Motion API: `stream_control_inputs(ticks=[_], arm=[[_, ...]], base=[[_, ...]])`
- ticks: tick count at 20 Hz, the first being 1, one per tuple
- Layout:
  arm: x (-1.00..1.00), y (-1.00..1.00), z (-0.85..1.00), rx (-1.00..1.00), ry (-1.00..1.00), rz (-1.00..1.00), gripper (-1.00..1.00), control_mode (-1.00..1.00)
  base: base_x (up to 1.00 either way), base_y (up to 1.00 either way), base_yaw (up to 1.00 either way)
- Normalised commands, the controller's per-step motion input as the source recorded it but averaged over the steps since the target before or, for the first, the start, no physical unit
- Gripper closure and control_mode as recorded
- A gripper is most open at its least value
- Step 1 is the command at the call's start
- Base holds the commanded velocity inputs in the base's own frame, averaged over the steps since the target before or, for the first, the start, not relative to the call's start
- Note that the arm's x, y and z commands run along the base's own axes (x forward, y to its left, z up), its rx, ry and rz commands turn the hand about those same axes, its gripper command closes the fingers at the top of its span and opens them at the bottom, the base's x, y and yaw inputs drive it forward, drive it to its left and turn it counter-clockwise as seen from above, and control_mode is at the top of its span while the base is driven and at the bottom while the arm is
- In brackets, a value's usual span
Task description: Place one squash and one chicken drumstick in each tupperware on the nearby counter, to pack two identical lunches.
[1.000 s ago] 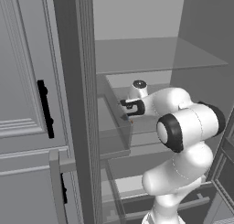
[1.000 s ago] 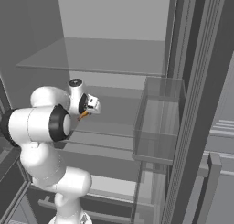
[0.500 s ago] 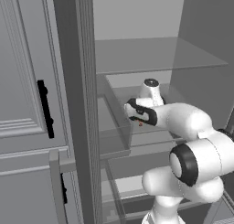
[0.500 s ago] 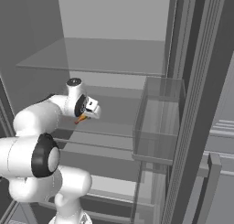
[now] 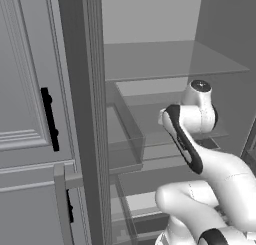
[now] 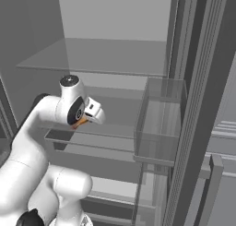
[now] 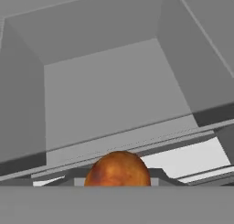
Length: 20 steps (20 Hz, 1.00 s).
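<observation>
The pincer (image 6: 83, 122) is clamped on an orange-brown chicken drumstick (image 7: 118, 169), held in front of the glass shelves (image 6: 97, 59) of an open fridge.

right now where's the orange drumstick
The orange-brown chicken drumstick is held in the shut gripper, low centre in the hand view, in front of the grey fridge shelves.

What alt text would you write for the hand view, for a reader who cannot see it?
A rounded orange-brown food piece sits at the bottom centre, held in the shut gripper. Beyond it are grey shelves and the walls of an open cabinet-like compartment.
</observation>
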Motion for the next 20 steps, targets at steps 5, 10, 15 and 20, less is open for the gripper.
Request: stream_control_inputs(ticks=[5,10,15,20], arm=[[-1.0,-0.3,0.98,0.0,-0.02,0.0,1.0,-1.0],[-1.0,0.0,0.8,0.0,-0.23,0.0,1.0,-1.0],[-0.88,0.08,0.56,0.0,-0.29,0.0,1.0,-1.0],[-0.4,0.04,0.13,0.0,-0.14,0.0,1.0,1.0]], base=[[0.0,0.0,0.0],[0.0,0.0,0.0],[0.0,0.0,0.0],[-0.6,0.0,0.0]])
